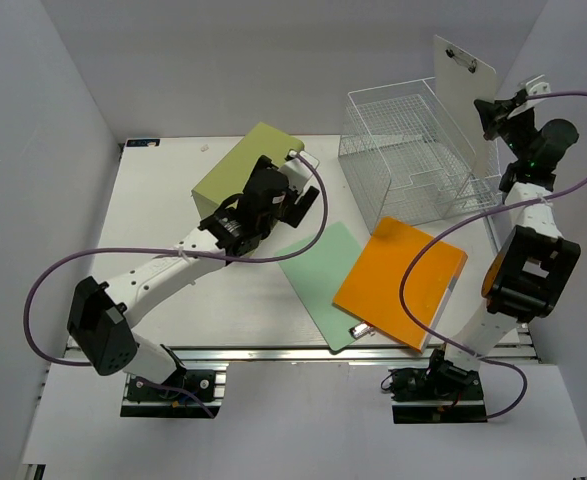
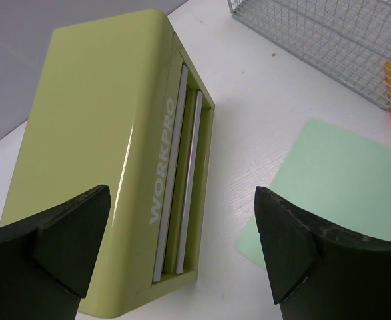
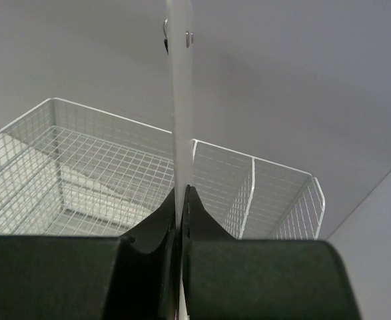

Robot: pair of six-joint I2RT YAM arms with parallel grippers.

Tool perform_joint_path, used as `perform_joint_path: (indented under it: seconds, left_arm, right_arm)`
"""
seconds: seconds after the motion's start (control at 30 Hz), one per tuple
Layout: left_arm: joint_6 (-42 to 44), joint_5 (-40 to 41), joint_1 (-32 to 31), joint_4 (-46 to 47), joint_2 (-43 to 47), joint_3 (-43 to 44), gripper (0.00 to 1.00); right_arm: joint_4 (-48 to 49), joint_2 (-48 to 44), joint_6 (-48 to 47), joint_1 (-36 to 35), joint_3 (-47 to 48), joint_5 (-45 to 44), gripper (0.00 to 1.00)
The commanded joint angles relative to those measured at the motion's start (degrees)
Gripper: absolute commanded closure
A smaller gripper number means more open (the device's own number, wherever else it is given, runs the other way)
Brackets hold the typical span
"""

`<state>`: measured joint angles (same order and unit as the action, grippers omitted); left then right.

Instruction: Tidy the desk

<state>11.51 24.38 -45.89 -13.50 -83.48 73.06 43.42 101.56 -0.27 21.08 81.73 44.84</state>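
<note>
Right tool [image 3: 182,190] clamped on white clipboard [image 3: 180,100] above wire rack [image 1: 413,150]; left tool [image 2: 182,193], fingers apart, over green drawer box [image 2: 95,113] left of rack.

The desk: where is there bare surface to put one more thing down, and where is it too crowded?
Bare desk lies at the front, between the left arm and the green sheet, and at the far left, beside the olive-green box. The right half is crowded: the orange board overlaps the sheet just in front of the wire rack.
</note>
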Motion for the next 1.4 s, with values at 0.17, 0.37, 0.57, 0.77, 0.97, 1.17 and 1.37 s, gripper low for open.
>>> perform_joint_path:
  seconds: [0.17,0.37,0.57,0.77,0.97,1.17,1.37]
  left_arm:
    - [-2.37,0.58,0.01,-0.39,-1.86,4.28,0.02]
    - [-2.63,0.58,-0.08,-1.18,-3.26,5.43,0.02]
    - [-2.63,0.84,0.01,-1.79,-3.79,5.78,0.02]
    - [-3.33,1.46,-0.08,-2.85,-3.88,6.57,0.02]
    - [-3.33,1.28,-0.08,-2.85,-3.62,6.83,0.02]
    - [-4.91,1.02,-0.08,-3.29,-2.74,6.66,0.02]
    - [-7.19,-0.56,-0.08,-4.08,-1.25,6.4,0.02]
  right_arm:
    - [29.6,5.22,9.05,-2.45,-6.05,-10.12,1.0]
    - [36.38,8.65,12.13,-3.59,-6.76,-13.46,1.0]
    - [38.23,10.76,10.3,-4.56,-8.26,-14.52,1.0]
    - [39.55,10.33,9.68,-4.65,-11.5,-15.75,0.81]
    - [39.29,7.52,8.72,-4.56,-14.5,-16.71,0.55]
    - [34.73,3.04,8.62,-3.86,-14.07,-18.47,0.41]
    - [23.83,-4.16,6.35,-2.8,-13.88,-22.23,0.12]
